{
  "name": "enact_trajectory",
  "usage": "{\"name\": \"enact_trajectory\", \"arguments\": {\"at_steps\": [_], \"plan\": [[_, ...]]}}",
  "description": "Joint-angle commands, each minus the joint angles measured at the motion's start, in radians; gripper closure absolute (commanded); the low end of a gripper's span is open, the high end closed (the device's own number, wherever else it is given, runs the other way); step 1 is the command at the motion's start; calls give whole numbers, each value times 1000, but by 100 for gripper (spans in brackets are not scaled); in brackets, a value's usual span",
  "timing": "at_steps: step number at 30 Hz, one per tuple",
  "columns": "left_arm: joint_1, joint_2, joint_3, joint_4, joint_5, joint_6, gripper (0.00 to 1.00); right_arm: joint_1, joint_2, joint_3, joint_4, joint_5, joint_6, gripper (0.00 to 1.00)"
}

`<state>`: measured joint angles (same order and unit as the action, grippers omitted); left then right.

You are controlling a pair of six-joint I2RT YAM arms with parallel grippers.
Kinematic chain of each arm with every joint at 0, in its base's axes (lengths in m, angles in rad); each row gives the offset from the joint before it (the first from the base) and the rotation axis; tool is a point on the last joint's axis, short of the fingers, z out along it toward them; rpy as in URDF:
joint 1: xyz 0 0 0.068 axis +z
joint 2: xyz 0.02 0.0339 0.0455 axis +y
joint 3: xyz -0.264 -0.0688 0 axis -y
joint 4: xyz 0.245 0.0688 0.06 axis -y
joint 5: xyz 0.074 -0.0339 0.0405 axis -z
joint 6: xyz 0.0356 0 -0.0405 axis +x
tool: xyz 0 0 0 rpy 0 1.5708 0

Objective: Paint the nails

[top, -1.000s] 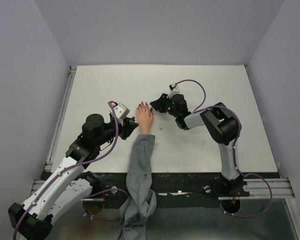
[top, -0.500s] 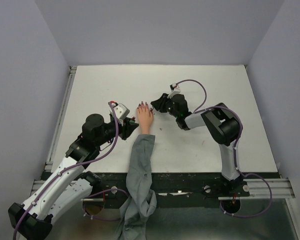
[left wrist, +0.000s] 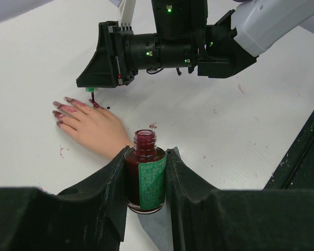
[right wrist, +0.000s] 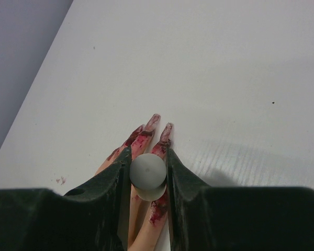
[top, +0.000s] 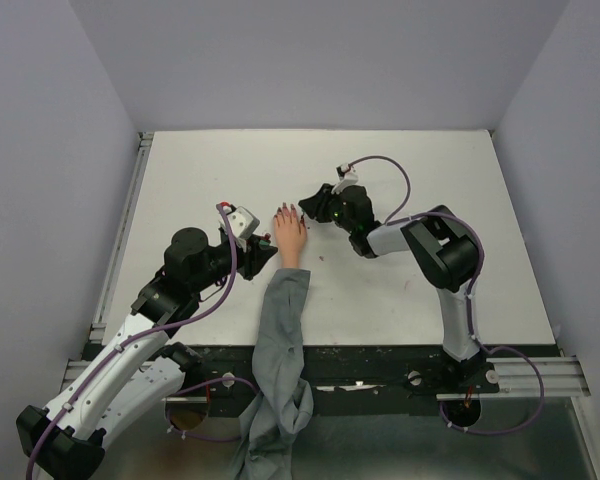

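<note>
The right end effector (right wrist: 148, 156) was clamped on a pale grey round brush cap (right wrist: 148, 172), poised low over the small peach mannequin hand (right wrist: 138, 138), evidently so the bristles could reach the dark red-purple nails (right wrist: 154, 120) just ahead of it. The left end effector (left wrist: 146, 159), beside the wrist, gripped an open dark glass polish bottle (left wrist: 145, 180) upright, handy for dipping. A grey fabric sleeve (top: 280, 330) trailed off the white desk (top: 430, 170). Nothing appeared to obstruct the brush.

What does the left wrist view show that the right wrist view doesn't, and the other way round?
Left wrist only: the open polish bottle gripped in the left hand, the brush tip under the right hand, the whole mannequin hand. Right wrist only: the brush's round grey cap, end-on. Both: the right hand, smeared red nails, white table.
</note>
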<state>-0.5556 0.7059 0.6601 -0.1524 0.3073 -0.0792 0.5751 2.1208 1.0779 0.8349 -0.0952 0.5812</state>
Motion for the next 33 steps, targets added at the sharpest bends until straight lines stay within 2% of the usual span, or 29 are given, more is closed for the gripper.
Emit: {"name": "enact_trajectory", "arguments": {"at_steps": [1,33], "plan": [[5,-14,30,24,23,-1,100,9,30,28,-13,32,-32,99],[5,-13,30,20,19,1,100,17,51,51,-56,52,-47,99]]}}
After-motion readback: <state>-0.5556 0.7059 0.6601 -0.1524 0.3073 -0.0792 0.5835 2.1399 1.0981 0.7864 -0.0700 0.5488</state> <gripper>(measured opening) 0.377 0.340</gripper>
